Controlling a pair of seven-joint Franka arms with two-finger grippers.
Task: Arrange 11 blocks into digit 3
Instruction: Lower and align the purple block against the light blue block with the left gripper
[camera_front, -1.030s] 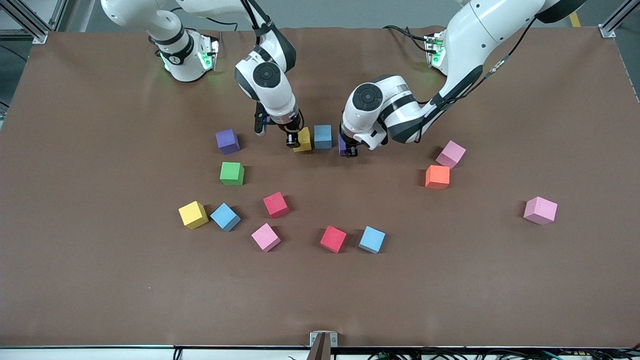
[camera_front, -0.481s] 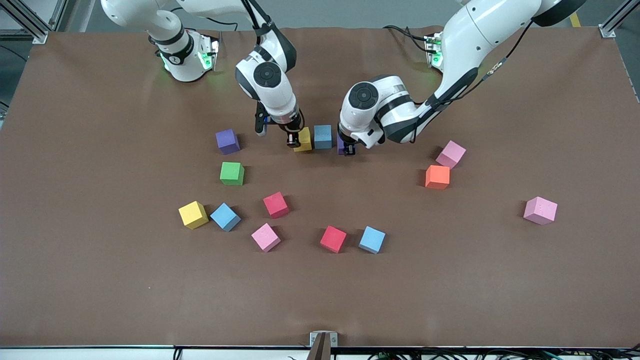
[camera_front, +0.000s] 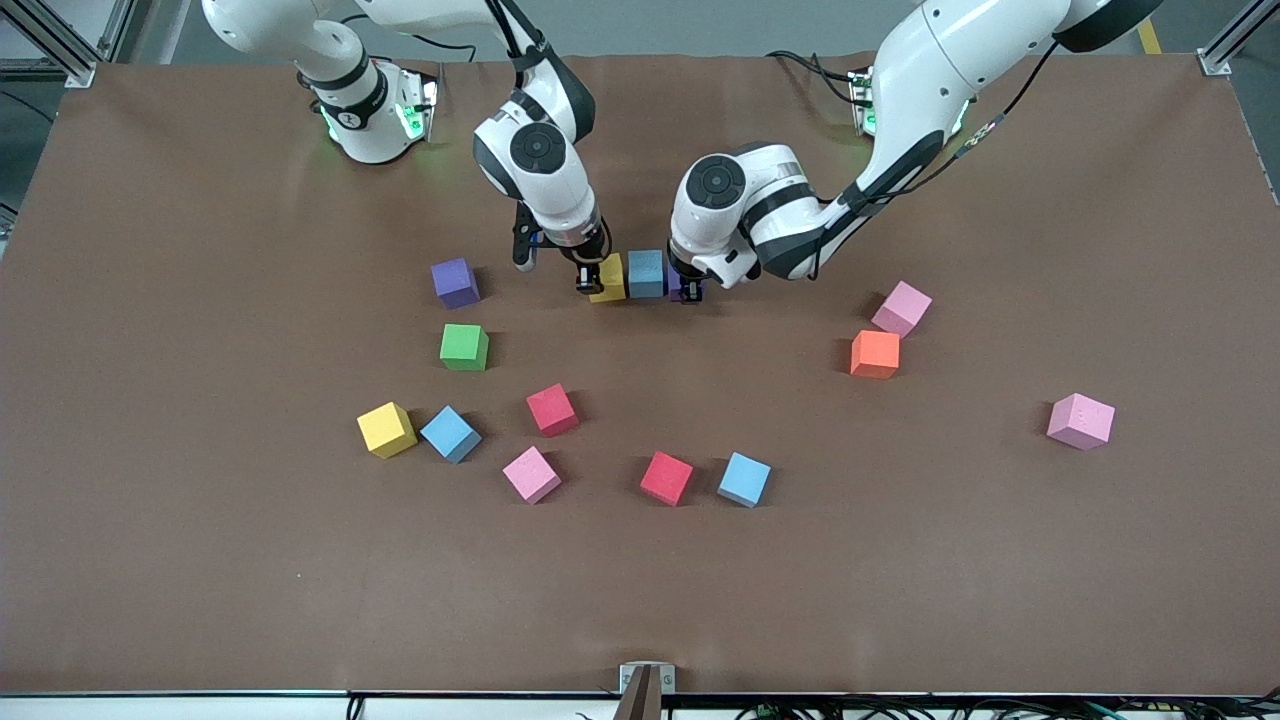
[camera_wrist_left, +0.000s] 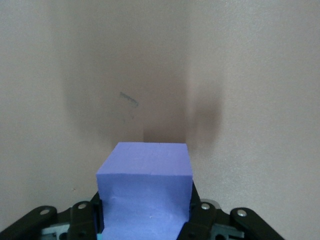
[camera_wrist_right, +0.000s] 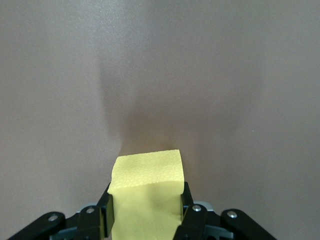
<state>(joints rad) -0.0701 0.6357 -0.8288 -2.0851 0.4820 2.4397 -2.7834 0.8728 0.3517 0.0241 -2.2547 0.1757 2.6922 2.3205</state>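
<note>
My right pincer (camera_front: 588, 283) is clamped on a yellow block (camera_front: 608, 279), my left pincer (camera_front: 688, 292) on a purple block (camera_wrist_left: 145, 192) — both low at the desk (camera_front: 200, 560), flanking a blue block (camera_front: 646, 273) in one row running between the arms' ends. A green cube (camera_front: 464, 347) and a second purple block (camera_front: 455, 283) sit toward the right arm's end; no writing legible.

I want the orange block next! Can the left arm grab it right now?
Probably not yet: the left pincer is shut on a purple block. The orange block sits uncovered toward that arm's end.
</note>
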